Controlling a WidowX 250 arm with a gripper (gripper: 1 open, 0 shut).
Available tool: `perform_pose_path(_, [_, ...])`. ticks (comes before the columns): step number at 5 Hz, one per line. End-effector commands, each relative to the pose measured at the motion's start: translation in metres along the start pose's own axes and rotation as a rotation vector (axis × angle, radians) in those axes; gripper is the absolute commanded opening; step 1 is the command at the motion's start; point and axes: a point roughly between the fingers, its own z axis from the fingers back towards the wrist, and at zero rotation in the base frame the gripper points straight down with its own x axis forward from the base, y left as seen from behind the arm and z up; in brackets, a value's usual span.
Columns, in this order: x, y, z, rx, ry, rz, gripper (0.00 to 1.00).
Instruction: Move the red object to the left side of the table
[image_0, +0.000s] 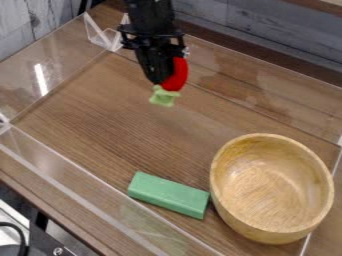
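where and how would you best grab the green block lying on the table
Grip the green block across its short width, on the two long side faces near the middle, coming straight down from above. It lies flat on the table with open wood around it. It sits at a slant in the picture, so the jaws would probably need turning to match; the wooden bowl is close at one end.

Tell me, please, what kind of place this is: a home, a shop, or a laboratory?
Most likely a robot test bench in a laboratory. The wooden table is fenced by low clear plastic walls, and it holds only toy-like props: a wooden bowl, a green block and a red toy fruit.
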Motion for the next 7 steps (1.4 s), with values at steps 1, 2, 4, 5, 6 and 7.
perform_pose_path(1, [0.016, 0.033, 0.011, 0.055, -0.060, 0.007, 0.00])
perform_pose_path(2, [0.015, 0.062, 0.005, 0.087, -0.065, 0.017, 0.00])
perform_pose_path(4, [0.005, 0.093, -0.015, 0.132, -0.045, 0.012, 0.00])
perform_pose_path(5, [0.000, 0.101, -0.022, 0.148, -0.028, 0.005, 0.00])
perform_pose_path(6, [-0.006, 0.108, -0.028, 0.158, -0.012, -0.002, 0.00])
perform_pose_path(7, [-0.009, 0.112, -0.033, 0.164, -0.001, -0.005, 0.00])
